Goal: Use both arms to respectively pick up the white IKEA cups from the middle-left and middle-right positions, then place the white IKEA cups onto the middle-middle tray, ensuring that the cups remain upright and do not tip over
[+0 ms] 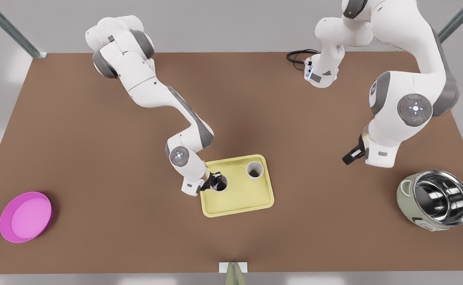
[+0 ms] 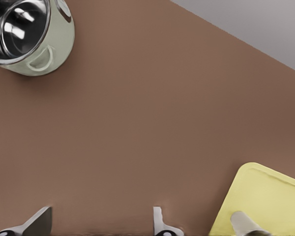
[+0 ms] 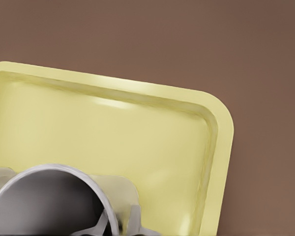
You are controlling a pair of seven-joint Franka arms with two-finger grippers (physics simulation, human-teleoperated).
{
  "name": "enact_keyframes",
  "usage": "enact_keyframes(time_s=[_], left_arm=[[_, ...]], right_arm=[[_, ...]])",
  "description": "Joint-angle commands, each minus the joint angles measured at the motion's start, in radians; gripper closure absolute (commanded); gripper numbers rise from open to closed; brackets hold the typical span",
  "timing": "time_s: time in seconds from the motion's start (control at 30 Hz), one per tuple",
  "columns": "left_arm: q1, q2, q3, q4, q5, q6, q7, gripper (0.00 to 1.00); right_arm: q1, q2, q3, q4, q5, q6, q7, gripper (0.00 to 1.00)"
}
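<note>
The right gripper (image 1: 215, 181) has its jaws clamped on the rim of one white cup (image 1: 220, 183) on the tray (image 1: 239, 200). The left gripper (image 1: 350, 156), jaws spread and empty, waits above the counter (image 1: 97, 166). The second cup (image 1: 255, 170) stands upright on the tray. Both cups look light, rigid and smooth; the rim wall suits gripping.

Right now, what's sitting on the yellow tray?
Two upright white cups: one free, one gripped at its rim by the right pincer. The tray beneath both is uncovered.
</note>
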Motion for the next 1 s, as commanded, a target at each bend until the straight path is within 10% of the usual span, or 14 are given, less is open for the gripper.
enact_keyframes(time_s=[0.0,0.5,0.77,0.97], left_arm=[[-0.004,-0.012,-0.003,-0.015,-0.011,-0.126,0.664,0.0],[-0.013,0.008,-0.054,-0.015,-0.011,-0.189,0.663,0.0],[-0.013,0.011,-0.054,-0.014,-0.01,-0.187,0.663,0.0],[-0.019,0.011,-0.055,-0.014,-0.01,-0.187,0.663,0.0]], right_arm=[[-0.004,0.002,0.001,-0.001,0.0,0.013,0.07,0.0],[-0.121,-0.055,0.077,-0.057,-0.001,-0.016,0.009,0.0],[-0.368,-0.208,0.005,0.101,-0.28,-0.853,0.001,0.0],[-0.374,-0.708,-0.035,-0.059,-0.299,-0.973,-0.14,0.0]])
